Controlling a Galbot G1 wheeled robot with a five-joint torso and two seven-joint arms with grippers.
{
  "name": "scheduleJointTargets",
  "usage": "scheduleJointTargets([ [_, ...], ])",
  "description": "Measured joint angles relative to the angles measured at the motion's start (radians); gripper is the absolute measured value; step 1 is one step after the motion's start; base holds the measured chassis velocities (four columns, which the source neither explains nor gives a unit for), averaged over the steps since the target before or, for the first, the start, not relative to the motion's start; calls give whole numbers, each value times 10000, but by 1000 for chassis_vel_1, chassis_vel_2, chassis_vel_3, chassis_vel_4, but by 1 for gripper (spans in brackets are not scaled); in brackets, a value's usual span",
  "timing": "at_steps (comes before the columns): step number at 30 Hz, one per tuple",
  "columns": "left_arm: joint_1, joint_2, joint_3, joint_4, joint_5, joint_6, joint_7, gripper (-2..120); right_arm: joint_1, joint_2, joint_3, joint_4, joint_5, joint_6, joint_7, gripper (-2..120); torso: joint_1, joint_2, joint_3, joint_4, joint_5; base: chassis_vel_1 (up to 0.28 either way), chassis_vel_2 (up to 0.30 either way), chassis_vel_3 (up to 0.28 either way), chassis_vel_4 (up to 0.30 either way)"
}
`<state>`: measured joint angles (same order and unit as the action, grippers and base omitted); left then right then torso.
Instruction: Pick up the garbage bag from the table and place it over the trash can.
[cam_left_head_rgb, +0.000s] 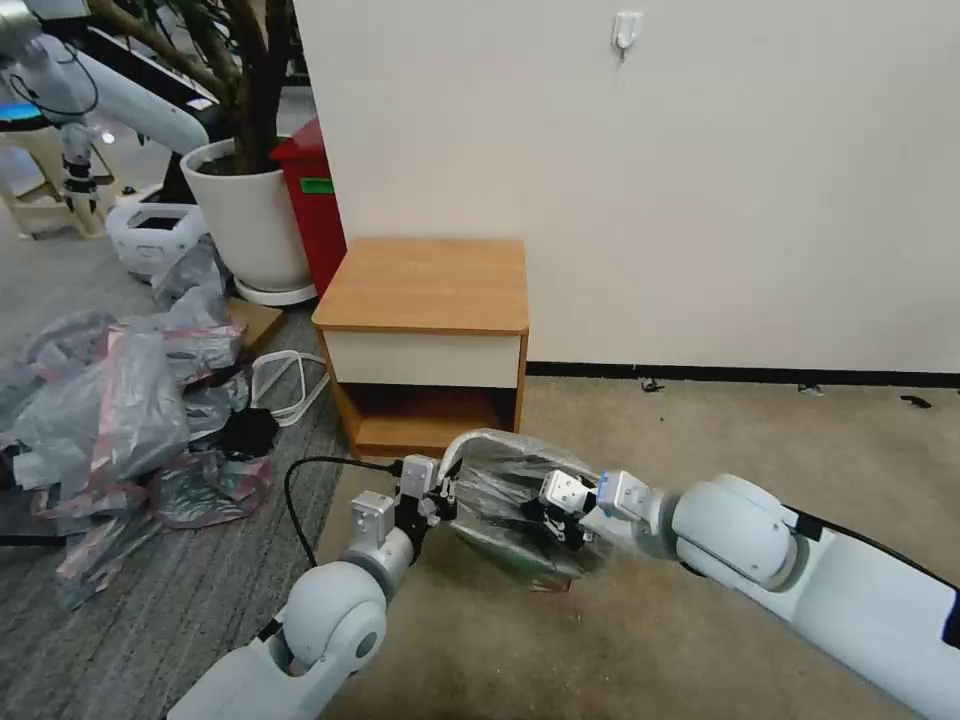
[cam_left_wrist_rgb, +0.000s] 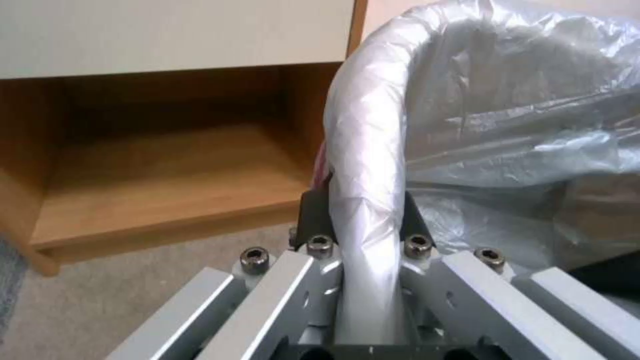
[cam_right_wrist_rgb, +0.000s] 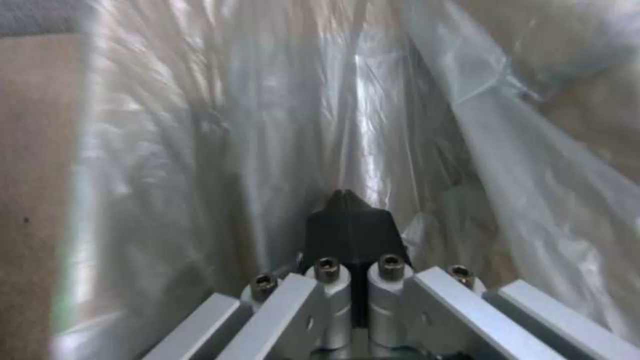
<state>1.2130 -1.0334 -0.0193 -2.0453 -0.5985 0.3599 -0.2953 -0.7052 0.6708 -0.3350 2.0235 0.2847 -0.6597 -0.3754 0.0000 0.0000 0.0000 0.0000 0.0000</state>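
Observation:
The trash can (cam_left_head_rgb: 462, 443) stands on the carpet in front of the table (cam_left_head_rgb: 425, 280), tilted, with the garbage bag (cam_left_head_rgb: 510, 480) pulled over it. My left gripper (cam_left_head_rgb: 447, 492) holds the can's left rim. In the left wrist view its fingers (cam_left_wrist_rgb: 313, 210) clamp either side of the bag-wrapped rim (cam_left_wrist_rgb: 367, 125), and the left gripper (cam_left_wrist_rgb: 363, 215) is shut on it. My right gripper (cam_left_head_rgb: 537, 517) reaches into the bag from the right. In the right wrist view the right gripper (cam_right_wrist_rgb: 343, 197) is shut, fingertips together, with bag film (cam_right_wrist_rgb: 233, 125) all round.
A heap of grey-pink bags (cam_left_head_rgb: 120, 420) lies on the floor at left, with a black cable (cam_left_head_rgb: 298, 490) near my left arm. A white plant pot (cam_left_head_rgb: 250, 220) and a red bin (cam_left_head_rgb: 315, 200) stand behind the table. Open carpet (cam_left_head_rgb: 750, 420) lies to the right.

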Motion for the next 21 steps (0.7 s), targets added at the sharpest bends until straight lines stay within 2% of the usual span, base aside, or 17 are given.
scheduleJointTargets([
  [10, -155, -59, 193, 156, -3, -18, 2, 3, 830, 567, -945, -870, -222, -436, 75, 0, 0, 0, 0, -1, -1, 0, 0, 0, 0],
  [21, -326, -77, 297, 249, -47, -32, 2, 3, 1461, 1047, -1698, -1574, -575, -466, 93, 0, 0, 0, 0, 0, -1, 0, 0, 0, 0],
])
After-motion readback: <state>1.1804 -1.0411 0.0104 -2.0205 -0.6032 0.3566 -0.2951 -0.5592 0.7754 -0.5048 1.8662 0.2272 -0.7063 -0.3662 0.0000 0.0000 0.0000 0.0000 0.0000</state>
